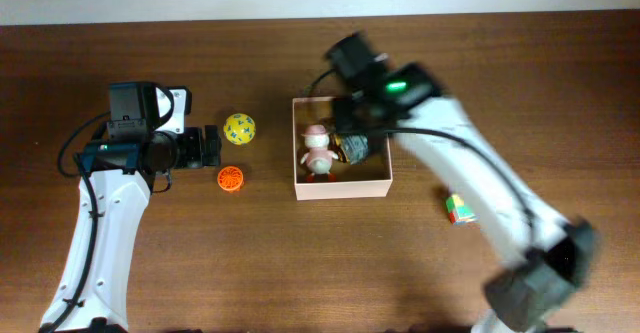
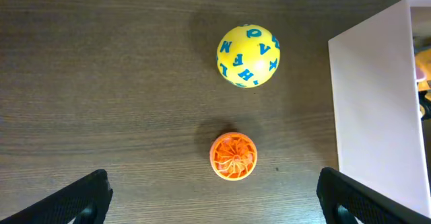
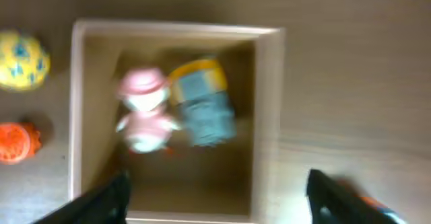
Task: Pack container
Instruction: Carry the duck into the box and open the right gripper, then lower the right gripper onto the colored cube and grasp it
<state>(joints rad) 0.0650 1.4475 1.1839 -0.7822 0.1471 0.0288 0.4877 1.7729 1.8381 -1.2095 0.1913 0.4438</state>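
Note:
The container (image 1: pixel 343 190) is a square white-walled box at the table's middle, also in the right wrist view (image 3: pixel 268 103) and at the right edge of the left wrist view (image 2: pixel 377 103). Inside lie a pink-and-white toy (image 1: pixel 318 151) (image 3: pixel 145 113) and a blue-and-yellow toy (image 1: pixel 352 148) (image 3: pixel 202 103). A yellow letter ball (image 1: pixel 239 128) (image 2: pixel 248 56) (image 3: pixel 21 60) and an orange round toy (image 1: pixel 231 179) (image 2: pixel 234 156) (image 3: pixel 17 143) sit left of the box. My left gripper (image 2: pixel 214 207) is open, just short of the orange toy. My right gripper (image 3: pixel 219 197) is open above the box.
A small red, green and yellow toy (image 1: pixel 460 209) lies on the table right of the box, partly under the right arm. The right arm crosses from the lower right up over the box. The white wall runs along the table's far edge.

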